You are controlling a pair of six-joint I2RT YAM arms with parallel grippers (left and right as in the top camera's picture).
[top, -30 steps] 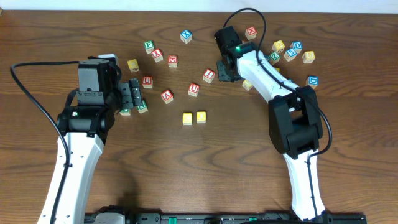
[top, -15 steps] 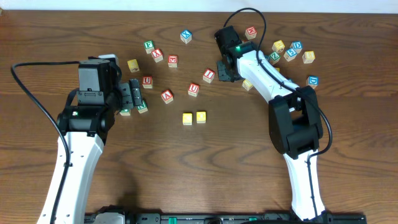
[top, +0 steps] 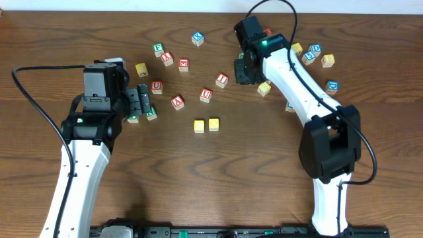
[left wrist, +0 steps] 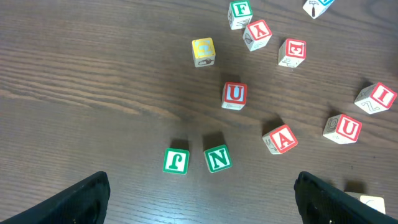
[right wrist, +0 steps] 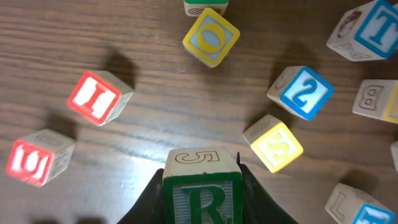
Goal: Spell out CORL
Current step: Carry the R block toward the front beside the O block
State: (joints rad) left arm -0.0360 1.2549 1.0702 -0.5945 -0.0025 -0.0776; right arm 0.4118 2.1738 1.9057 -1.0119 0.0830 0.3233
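Note:
My right gripper [top: 244, 71] [right wrist: 202, 180] is shut on the white-faced cube with a green R [right wrist: 202, 202] and holds it above the table at the back, right of centre. From overhead that cube is hidden under the gripper. Two yellow-faced cubes [top: 199, 125] [top: 213, 123] sit side by side at the table's middle. A cube with an L on its side [right wrist: 351, 202] lies at the lower right of the right wrist view. My left gripper [top: 141, 99] [left wrist: 208, 202] is open and empty at the left, over bare wood.
Green J [left wrist: 176, 161] and N [left wrist: 217, 158] cubes lie just ahead of the left fingers. Red U [left wrist: 234, 95], A [left wrist: 280, 138] and other red cubes lie beyond. Under the right gripper are a red I [right wrist: 99, 96], a yellow O [right wrist: 211, 37], a blue 2 [right wrist: 305, 92] and a yellow S [right wrist: 273, 143].
My right arm has swung a little right and toward the back, and its elbow now stands farther right. The left arm and the table cubes have not moved.

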